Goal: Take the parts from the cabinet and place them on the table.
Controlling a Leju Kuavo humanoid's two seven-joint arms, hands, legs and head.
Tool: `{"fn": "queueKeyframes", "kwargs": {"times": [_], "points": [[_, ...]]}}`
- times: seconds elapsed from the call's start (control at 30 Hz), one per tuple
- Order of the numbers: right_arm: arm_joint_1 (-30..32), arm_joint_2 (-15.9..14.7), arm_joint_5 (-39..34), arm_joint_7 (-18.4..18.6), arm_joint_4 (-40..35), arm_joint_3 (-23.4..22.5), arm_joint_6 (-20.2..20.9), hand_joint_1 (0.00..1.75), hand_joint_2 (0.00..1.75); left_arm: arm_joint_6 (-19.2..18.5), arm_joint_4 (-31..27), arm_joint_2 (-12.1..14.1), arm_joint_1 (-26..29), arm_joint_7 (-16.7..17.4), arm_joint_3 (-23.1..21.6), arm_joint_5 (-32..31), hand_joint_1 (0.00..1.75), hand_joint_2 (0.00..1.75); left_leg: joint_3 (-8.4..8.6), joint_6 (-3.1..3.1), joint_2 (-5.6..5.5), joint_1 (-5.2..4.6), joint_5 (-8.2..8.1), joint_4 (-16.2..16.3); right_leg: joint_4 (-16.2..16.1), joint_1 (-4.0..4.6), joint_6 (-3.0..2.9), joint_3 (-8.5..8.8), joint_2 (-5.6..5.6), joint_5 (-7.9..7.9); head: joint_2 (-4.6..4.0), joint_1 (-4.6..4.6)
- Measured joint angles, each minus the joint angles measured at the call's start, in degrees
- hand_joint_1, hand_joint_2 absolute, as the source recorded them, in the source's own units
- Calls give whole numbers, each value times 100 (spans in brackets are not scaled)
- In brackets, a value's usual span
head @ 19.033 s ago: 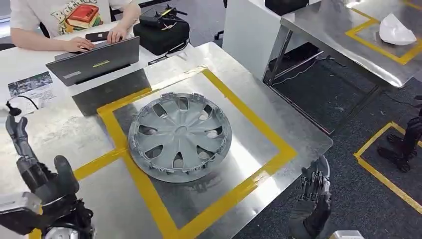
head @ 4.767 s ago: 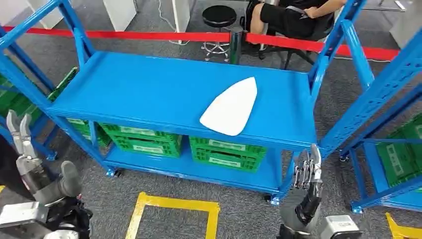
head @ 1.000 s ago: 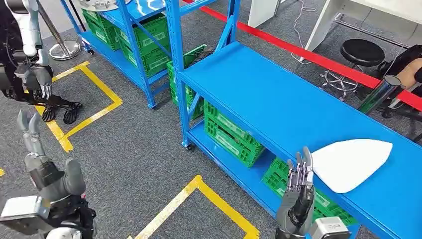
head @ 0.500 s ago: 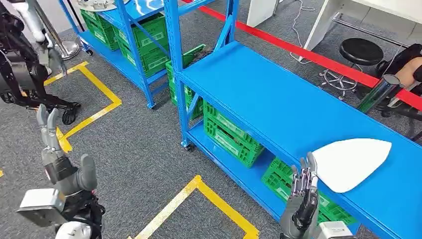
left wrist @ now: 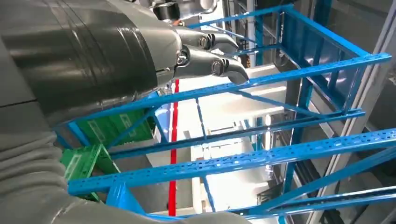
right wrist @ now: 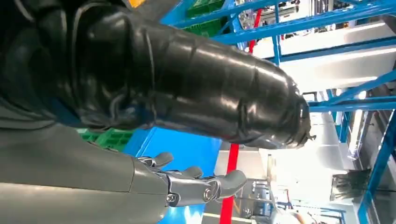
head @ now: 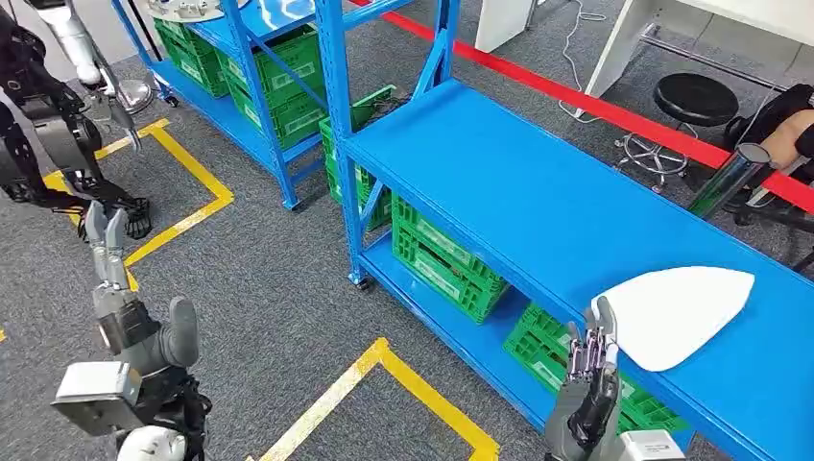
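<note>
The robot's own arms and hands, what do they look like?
Each arm ends in a silver box-like wrist block. The left hand has a dark grey body, a thick rounded grey thumb and slim metallic-grey jointed fingers. The right hand looks alike, its thumb covered in glossy black.

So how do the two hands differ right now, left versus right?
The left hand is raised over the grey carpet, away from the shelf; the right hand is up at the front edge of the blue shelf, just short of the white part. Both hold nothing, fingers extended upward.
</note>
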Motion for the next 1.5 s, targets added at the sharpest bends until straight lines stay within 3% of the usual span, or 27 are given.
{"fn": "queueKeyframes", "kwargs": {"times": [1.5], "points": [[22, -24, 33, 0, -44, -37, 0, 0, 0, 46, 0, -2, 1, 0, -46, -20, 0, 0, 0, 0, 0, 0, -1, 0, 0, -1, 0, 0, 0, 0, 0, -9]]}}
